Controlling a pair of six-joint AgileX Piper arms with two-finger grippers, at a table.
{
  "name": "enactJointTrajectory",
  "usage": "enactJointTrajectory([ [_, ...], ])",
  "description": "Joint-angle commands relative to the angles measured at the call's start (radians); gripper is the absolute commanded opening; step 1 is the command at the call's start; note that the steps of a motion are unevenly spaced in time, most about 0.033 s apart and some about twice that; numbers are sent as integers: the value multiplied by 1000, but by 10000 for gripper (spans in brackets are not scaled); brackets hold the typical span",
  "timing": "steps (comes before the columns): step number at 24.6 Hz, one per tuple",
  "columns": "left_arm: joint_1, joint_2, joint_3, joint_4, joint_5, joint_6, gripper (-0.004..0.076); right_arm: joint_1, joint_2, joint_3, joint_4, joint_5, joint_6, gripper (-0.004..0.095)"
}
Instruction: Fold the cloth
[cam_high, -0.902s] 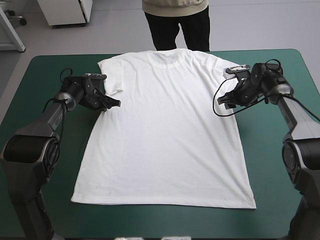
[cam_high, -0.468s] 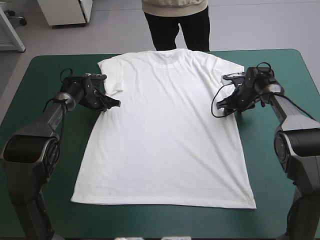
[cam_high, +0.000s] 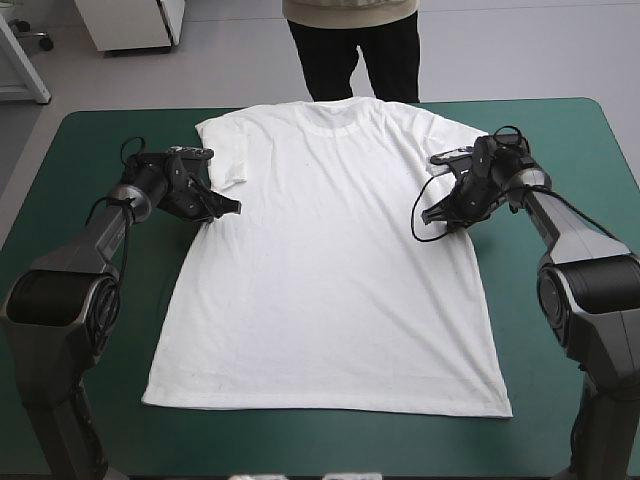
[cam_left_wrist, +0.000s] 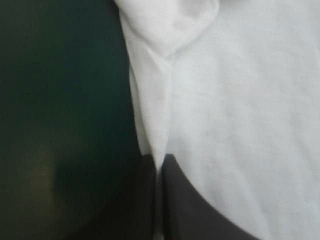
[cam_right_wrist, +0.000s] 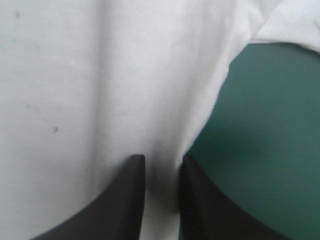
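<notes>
High view: the T-shirt (cam_high: 330, 260) lies spread flat mid-table, collar toward the far edge. The right gripper (cam_high: 428, 213) has come down since earlier, at the T-shirt's right edge below the sleeve. The left gripper (cam_high: 232, 207) has stayed at the T-shirt's left armpit. Bare teal-green cover (cam_high: 90, 150) flanks the T-shirt on both sides.

Left wrist view: the black fingers (cam_left_wrist: 185, 200) are clamped on a raised fold of the T-shirt's edge, with cover beside it.

Right wrist view: the fingers (cam_right_wrist: 125, 200) stand nearly closed, not yet pinching the T-shirt's side edge between them.
</notes>
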Motion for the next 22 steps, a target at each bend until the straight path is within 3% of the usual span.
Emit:
enactJointTrajectory([
  [1,1,-25,-7,18,19,-2,-9,5,-25,-7,15,57,-15,-5],
  [9,1,-57,-29,62,19,-2,-9,0,-72,-11,-17,-7,19,-15],
  [17,41,-168,-132,56,35,-9,-9,-13,-254,-11,-4,-158,19,-17],
  [22,70,-296,-194,57,35,-9,-9,-127,-393,-11,170,-196,-53,-17],
])
